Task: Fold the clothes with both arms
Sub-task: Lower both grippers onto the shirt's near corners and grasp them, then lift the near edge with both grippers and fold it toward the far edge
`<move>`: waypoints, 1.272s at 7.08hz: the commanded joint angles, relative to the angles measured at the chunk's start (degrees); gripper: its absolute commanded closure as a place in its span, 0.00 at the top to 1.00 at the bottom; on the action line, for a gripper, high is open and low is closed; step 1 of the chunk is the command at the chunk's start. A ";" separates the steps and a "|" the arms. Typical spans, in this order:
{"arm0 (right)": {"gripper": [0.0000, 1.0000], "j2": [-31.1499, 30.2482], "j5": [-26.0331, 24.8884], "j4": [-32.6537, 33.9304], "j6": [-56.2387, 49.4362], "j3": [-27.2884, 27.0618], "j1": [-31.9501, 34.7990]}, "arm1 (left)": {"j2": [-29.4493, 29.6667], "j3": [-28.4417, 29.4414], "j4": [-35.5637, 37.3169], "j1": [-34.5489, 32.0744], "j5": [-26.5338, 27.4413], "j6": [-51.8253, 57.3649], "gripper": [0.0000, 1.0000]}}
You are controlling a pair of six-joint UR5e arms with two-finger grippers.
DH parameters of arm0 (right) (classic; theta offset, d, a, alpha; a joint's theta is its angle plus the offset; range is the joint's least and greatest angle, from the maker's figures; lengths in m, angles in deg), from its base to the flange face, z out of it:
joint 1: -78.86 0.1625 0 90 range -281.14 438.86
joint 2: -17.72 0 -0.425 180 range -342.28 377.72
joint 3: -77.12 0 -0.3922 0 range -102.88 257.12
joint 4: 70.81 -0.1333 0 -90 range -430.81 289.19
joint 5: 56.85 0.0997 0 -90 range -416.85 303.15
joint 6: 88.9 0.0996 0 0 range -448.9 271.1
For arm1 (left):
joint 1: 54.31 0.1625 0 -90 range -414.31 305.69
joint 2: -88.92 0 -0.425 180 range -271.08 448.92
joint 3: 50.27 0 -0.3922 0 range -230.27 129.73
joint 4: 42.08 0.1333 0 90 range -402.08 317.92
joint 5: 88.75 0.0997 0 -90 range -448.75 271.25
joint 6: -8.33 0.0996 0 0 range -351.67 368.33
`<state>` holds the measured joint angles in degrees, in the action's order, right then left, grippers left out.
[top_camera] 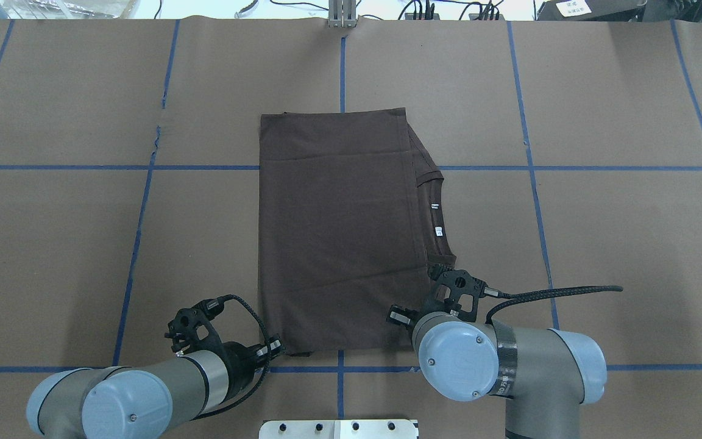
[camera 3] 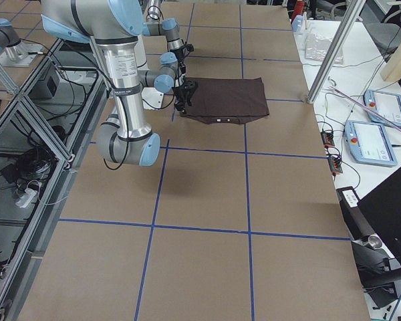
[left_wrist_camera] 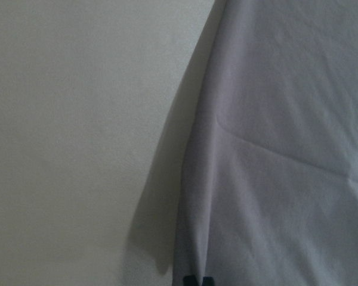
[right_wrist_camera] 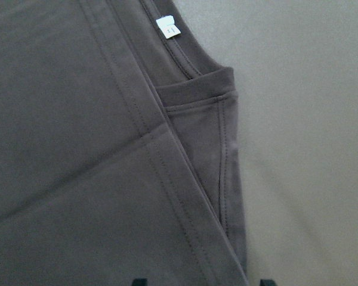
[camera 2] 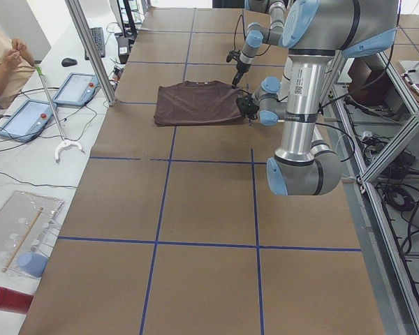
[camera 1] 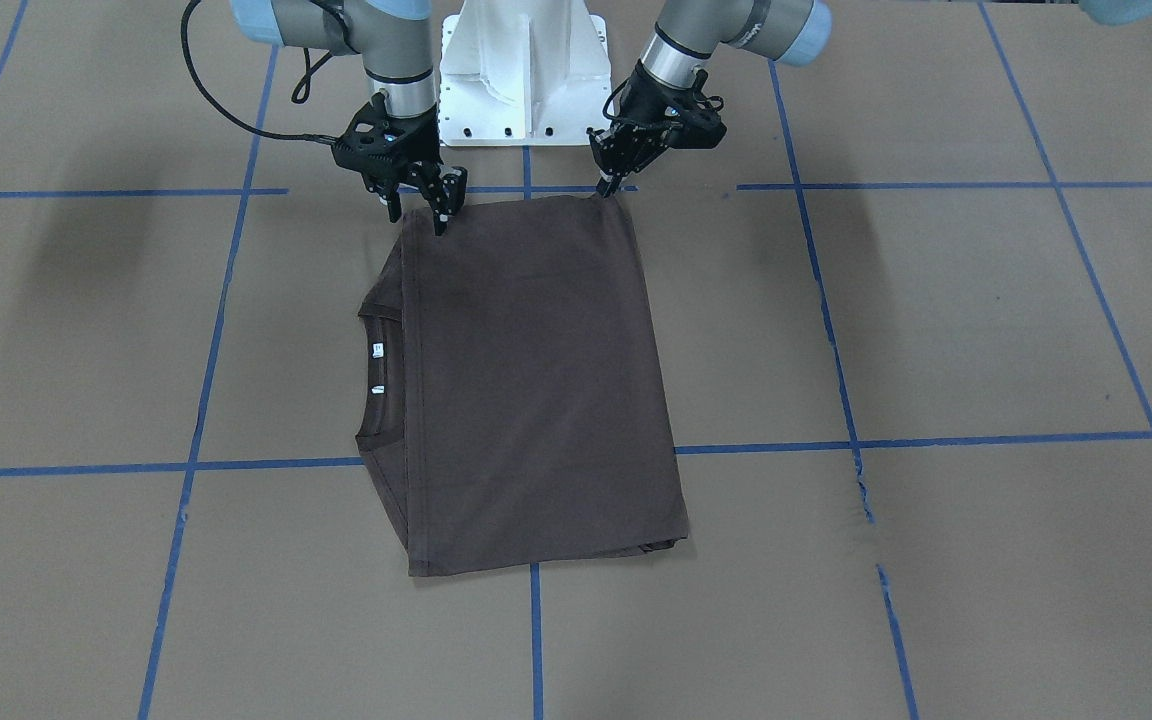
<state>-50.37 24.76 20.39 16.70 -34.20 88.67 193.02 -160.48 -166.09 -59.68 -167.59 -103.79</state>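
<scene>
Left gripper [camera 1: 604, 188]: fingertips drawn together at the near corner of the T-shirt [top_camera: 333, 231] on the robot's left. In the left wrist view the 2 tips sit almost touching with the cloth edge running down into them, so they look pinched on that corner. Right gripper [camera 1: 418, 215]: fingers [camera 1: 442, 212] apart. In the front view 1 finger is over the other near corner and 1 is just off the cloth on the collar side. The right wrist view shows both tips wide apart with the folded hem edge between them and nothing clamped. From both sets of fingers the shirt lies straight ahead, away from the robot. It is folded to a narrow rectangle flat on the table [top_camera: 601, 213], in front of the base. Its long axis runs near-to-far, and its short near edge spans between the 2 grippers. The collar [top_camera: 433, 213] and white labels [right_wrist_camera: 168, 27] peek out along the long side on the robot's right, so the right corner is the thicker, layered one. Neither arm is nearer, since each holds station at its own corner. Judgement: the next fold should carry the near edge forward along that long axis toward the far edge. The right jaws need to close on their corner first, or the lift will go up lopsided.
</scene>
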 commanded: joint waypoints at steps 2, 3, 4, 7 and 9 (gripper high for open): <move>0.63 1.11 -0.22 -0.06 0.22 2.50 -0.13 | 0.05 -0.09 0.00 0.00 -0.09 -0.03 0.00; 0.62 1.29 -0.30 -0.06 0.22 2.95 -0.13 | 0.05 -0.09 0.00 0.00 0.00 0.06 0.00; 0.61 1.30 -0.30 -0.06 0.39 3.04 -0.22 | 0.05 -0.09 0.00 0.00 0.00 -0.02 0.00; 0.00 1.73 -0.92 -0.58 3.10 3.04 -0.13 | 0.05 -0.09 0.00 0.00 0.00 -0.03 0.00; 0.00 1.74 -1.01 -0.59 3.47 2.26 -0.05 | 0.05 -0.09 -0.09 0.00 0.09 -0.03 0.00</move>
<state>-48.69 23.82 19.86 19.80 -31.44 88.54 193.07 -160.57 -166.15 -59.67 -167.53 -103.82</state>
